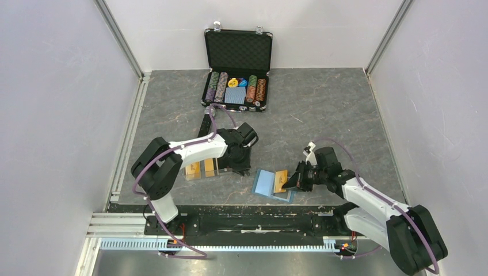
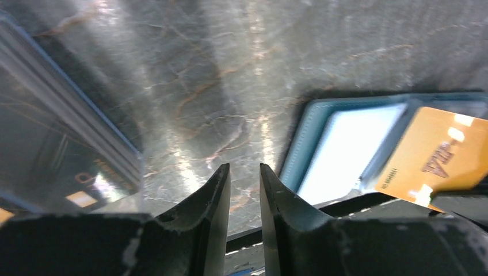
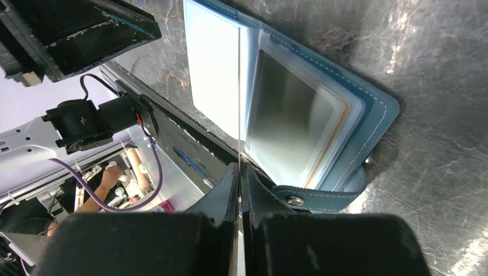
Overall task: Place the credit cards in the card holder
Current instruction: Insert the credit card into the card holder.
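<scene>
The orange credit card (image 2: 443, 155) bears an upside-down VISA logo.

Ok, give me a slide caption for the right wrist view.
Right hand pinches a credit card edge-on over the open card holder.

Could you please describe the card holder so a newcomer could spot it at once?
On the grey table, look near the front edge, just right of centre. The card holder lies open there: teal-blue with clear sleeves, unlike the black chip case at the back.

Three orange credit cards (image 1: 280, 181), one teal card holder (image 1: 265, 183), one black chip case (image 1: 237, 69)
</scene>
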Controlling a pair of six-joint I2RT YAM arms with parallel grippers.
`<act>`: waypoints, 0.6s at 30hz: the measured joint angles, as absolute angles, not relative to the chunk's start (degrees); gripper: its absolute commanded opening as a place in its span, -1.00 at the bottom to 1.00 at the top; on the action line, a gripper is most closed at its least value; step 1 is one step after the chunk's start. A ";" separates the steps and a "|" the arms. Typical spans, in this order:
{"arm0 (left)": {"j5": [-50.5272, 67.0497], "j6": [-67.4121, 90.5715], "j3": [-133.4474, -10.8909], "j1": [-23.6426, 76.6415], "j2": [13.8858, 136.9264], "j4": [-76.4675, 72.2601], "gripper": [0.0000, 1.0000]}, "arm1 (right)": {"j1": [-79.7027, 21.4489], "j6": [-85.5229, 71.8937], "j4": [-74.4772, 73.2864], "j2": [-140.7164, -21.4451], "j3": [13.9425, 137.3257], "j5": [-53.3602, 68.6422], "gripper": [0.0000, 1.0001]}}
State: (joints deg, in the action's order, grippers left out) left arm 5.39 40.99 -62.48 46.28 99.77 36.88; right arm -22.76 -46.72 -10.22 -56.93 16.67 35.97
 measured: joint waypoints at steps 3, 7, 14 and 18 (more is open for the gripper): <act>6.28 41.23 -62.48 47.40 99.44 35.64 -0.39 | -24.08 -48.40 -8.64 -56.73 15.40 35.86 -1.00; 6.66 41.89 -62.22 48.56 99.48 34.70 -0.41 | -26.37 -49.58 -7.25 -56.97 15.05 35.68 -1.00; 7.60 42.83 -61.06 50.02 100.27 33.17 -0.42 | -27.81 -49.87 -5.45 -59.09 14.63 34.65 -1.00; 7.66 42.89 -60.31 50.28 100.88 32.62 -0.43 | -27.81 -48.88 -5.98 -60.05 14.63 33.93 -1.00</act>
State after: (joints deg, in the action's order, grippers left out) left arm 7.66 42.89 -60.31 50.28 100.88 32.62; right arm -27.81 -48.88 -5.98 -60.05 14.63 33.93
